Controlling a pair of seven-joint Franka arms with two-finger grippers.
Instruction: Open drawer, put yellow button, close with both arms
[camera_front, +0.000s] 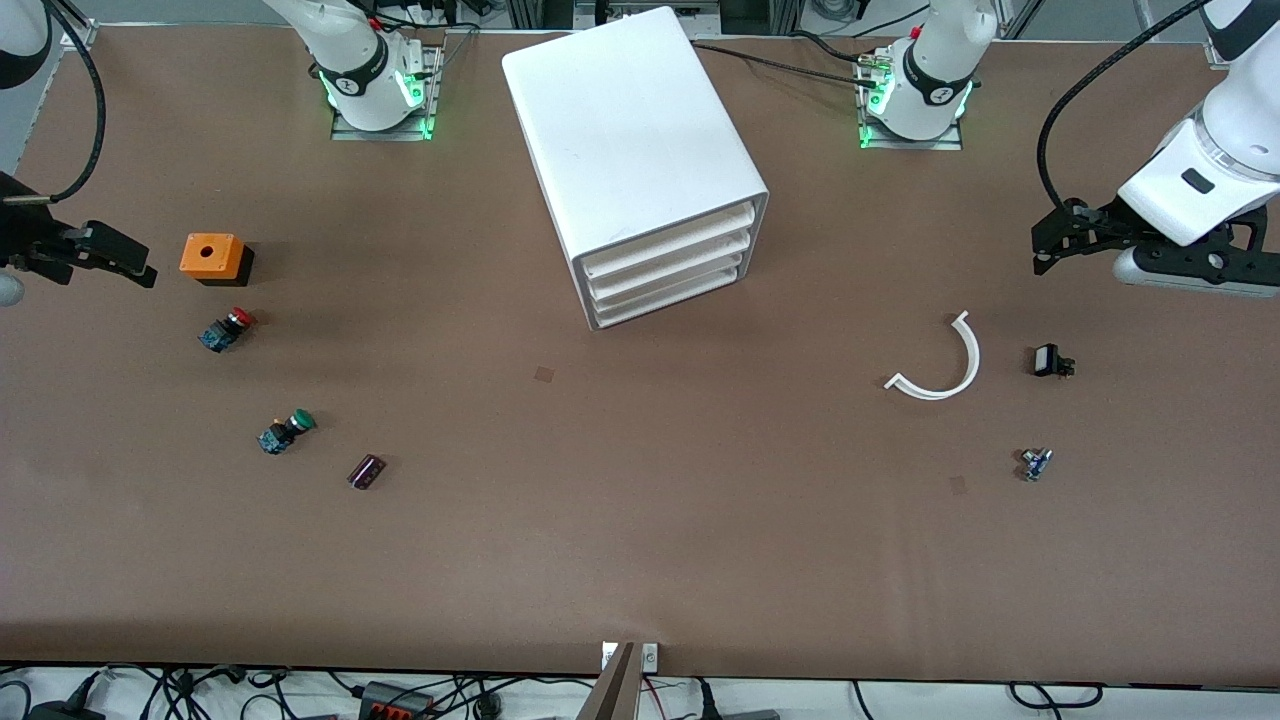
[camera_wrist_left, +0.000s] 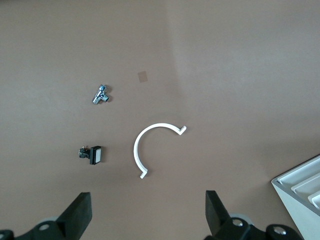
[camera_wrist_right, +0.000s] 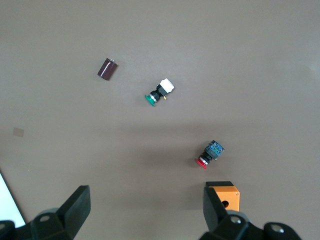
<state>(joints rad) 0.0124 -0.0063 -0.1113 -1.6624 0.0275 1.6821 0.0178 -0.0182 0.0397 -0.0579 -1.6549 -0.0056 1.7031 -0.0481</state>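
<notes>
White cabinet (camera_front: 630, 140), orange box (camera_front: 212, 256), brown table (camera_front: 640, 540).

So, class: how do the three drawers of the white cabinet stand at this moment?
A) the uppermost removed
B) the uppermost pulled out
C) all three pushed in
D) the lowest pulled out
C: the three drawer fronts sit flush in the white cabinet, including the uppermost drawer; none sticks out.

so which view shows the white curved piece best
The left wrist view: the white curved piece lies whole and large, between the open fingers. The front view shows it small, near the left arm's end. The right wrist view misses it.
</notes>
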